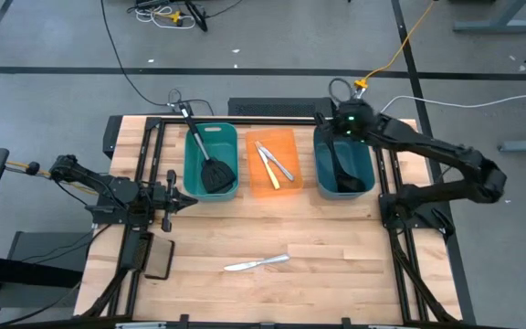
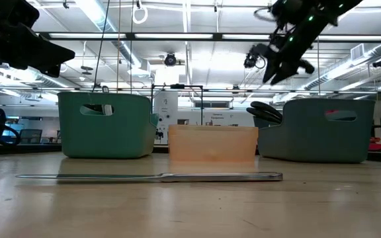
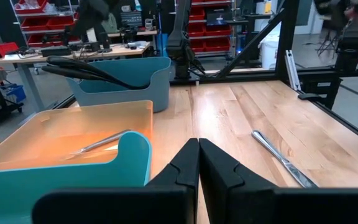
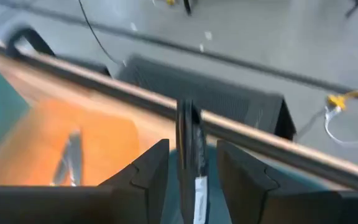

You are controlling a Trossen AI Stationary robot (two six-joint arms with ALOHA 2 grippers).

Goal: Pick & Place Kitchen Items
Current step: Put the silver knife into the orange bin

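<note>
- The left hand (image 1: 187,198) sits at the left middle of the high view, well above the tabletop (image 1: 327,247); its fingers (image 3: 185,165) are pressed together with nothing between them.
- A flat black pad (image 1: 158,260) lies at the lower left of the tabletop, just below that arm.
- The teal bin (image 1: 211,161) stands left of centre in the upper part of the frame and holds a black slotted spatula (image 1: 215,174), whose long handle sticks out over the bin's far rim toward the upper left.
- A table knife (image 1: 257,263) lies alone on the bare wood at lower centre, well apart from all three bins (in the low view it stretches flat across the foreground).
- The orange bin (image 1: 275,161) at upper centre, between the other two, holds a few small knives (image 1: 274,163) lying side by side.
- The blue bin (image 1: 343,164) at upper right holds a black ladle (image 1: 340,172), its handle leaning up toward the bin's far edge.
- The right hand (image 1: 348,123) hovers over the far rim of the blue bin; in the right wrist view its fingers (image 4: 148,171) stand apart on either side of the ladle's handle without touching it.
</note>
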